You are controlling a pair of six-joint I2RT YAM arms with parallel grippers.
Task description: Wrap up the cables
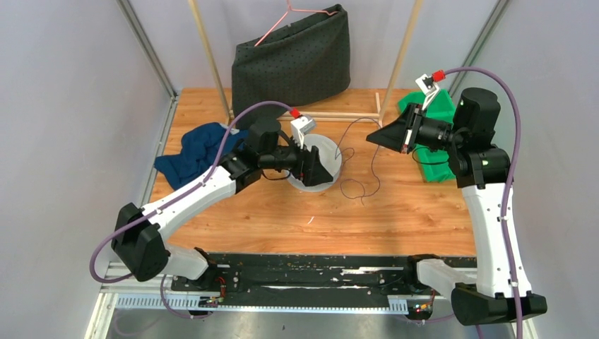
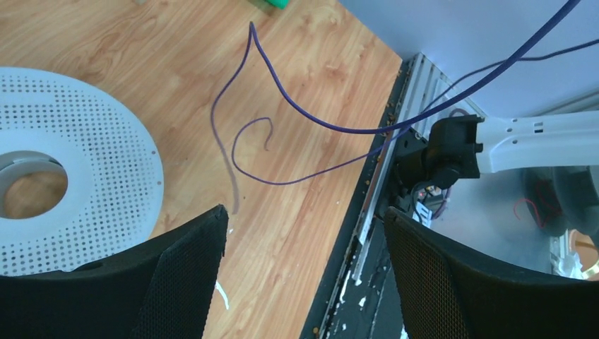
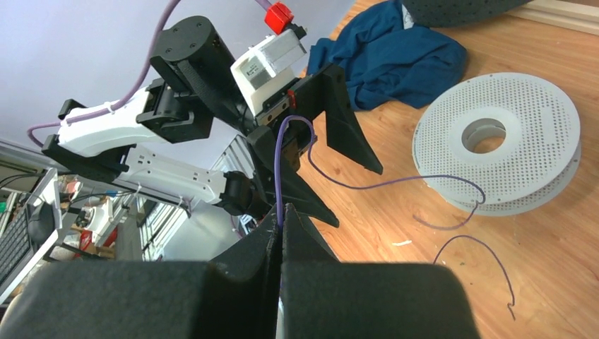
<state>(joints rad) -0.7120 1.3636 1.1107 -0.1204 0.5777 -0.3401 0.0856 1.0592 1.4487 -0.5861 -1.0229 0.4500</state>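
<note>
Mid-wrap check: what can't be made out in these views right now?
- Top view: left hand covers part of the spool, hiding how much cable is wound.
- Left wrist view: spool cut off by the left edge.
- Right wrist view: cable's gripped part hidden inside the shut right hand.

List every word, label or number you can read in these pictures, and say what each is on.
None can be read.
The white camera box on the left arm carries a small label, too blurred to read.
The spool and cable bear no print.
</note>
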